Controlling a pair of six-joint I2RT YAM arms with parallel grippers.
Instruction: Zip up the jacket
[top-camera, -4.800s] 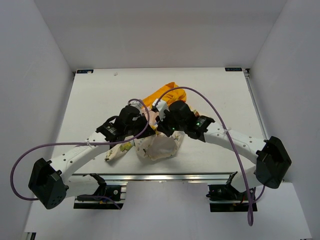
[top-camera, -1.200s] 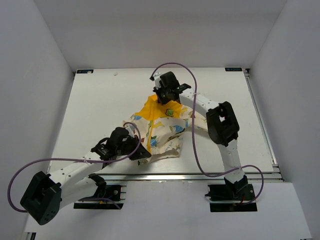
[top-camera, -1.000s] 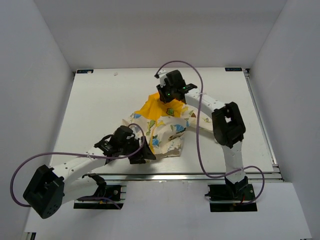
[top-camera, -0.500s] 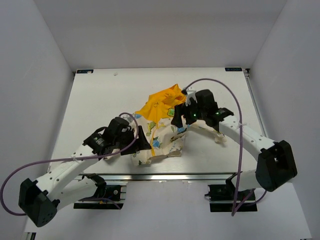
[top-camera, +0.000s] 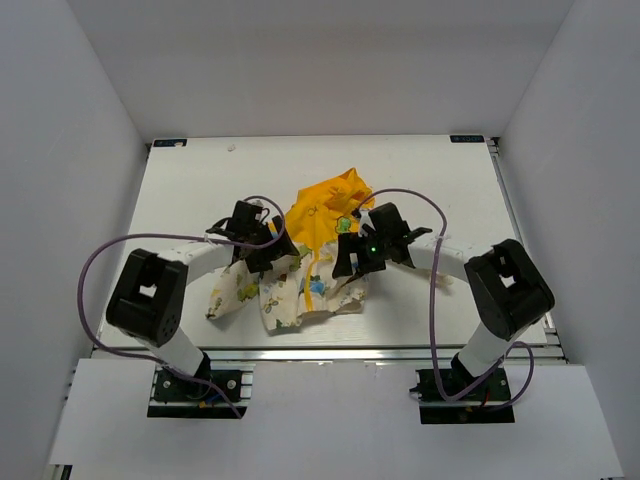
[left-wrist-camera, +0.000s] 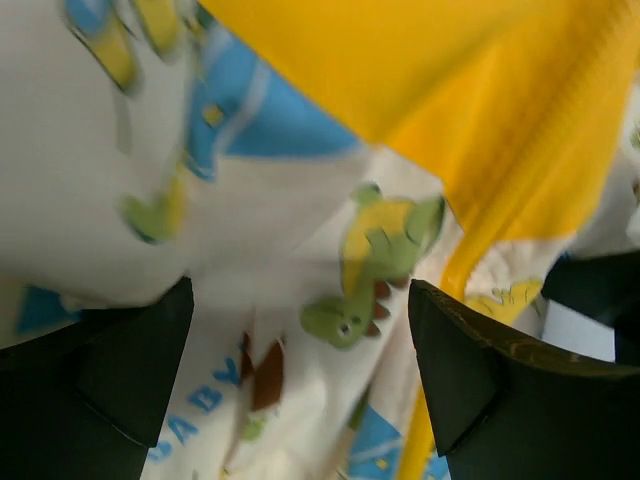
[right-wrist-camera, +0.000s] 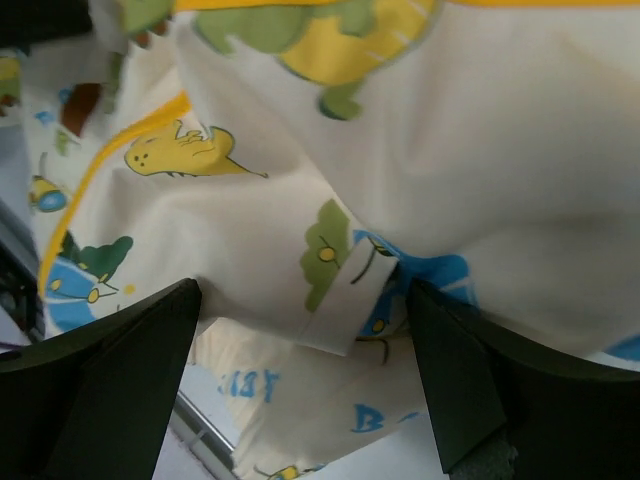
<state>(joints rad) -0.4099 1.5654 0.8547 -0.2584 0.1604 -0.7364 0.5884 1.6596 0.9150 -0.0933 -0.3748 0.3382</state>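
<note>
The jacket (top-camera: 290, 295) lies crumpled in a loose heap on the white bench (top-camera: 180, 200), about the middle and closer to the near edge. Its cream-white fabric carries cartoon prints of green and yellow dinosaurs, blue patches and some letters. The bright yellow hood (top-camera: 325, 200) spreads toward the far side, bunched and creased. One sleeve (top-camera: 228, 295) trails out to the left. A yellow strip (top-camera: 311, 262) runs down the front. The folds hide whether the front is closed.
</note>
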